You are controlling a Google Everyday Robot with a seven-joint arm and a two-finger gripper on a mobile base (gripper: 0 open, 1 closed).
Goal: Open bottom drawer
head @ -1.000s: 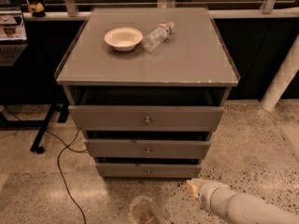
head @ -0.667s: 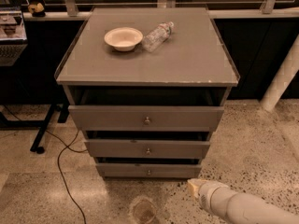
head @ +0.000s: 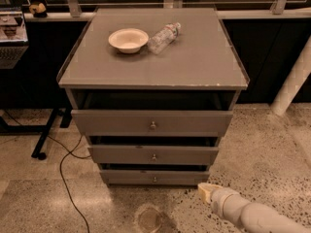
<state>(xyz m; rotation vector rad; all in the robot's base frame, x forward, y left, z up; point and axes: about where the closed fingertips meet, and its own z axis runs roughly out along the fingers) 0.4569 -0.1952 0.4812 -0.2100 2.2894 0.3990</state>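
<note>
The grey cabinet stands in the middle of the camera view with three drawer fronts. The bottom drawer (head: 154, 177) is the slimmest front, lowest down, with one small round metal knob (head: 155, 179) at its centre. It sits a little forward of the cabinet body. My gripper (head: 205, 191) is low at the right, just below and to the right of that drawer's right corner, at the end of my white arm (head: 252, 215). It touches nothing that I can see.
A white bowl (head: 128, 39) and a clear plastic bottle (head: 163, 37) lie on the cabinet top (head: 194, 62). A black cable (head: 68, 178) runs over the speckled floor at the left. A white post (head: 293, 81) stands at the right. A dark desk leg (head: 46, 135) is at the left.
My gripper and arm have shifted very slightly right and up towards the bottom drawer's right corner. The drawers have not moved.
</note>
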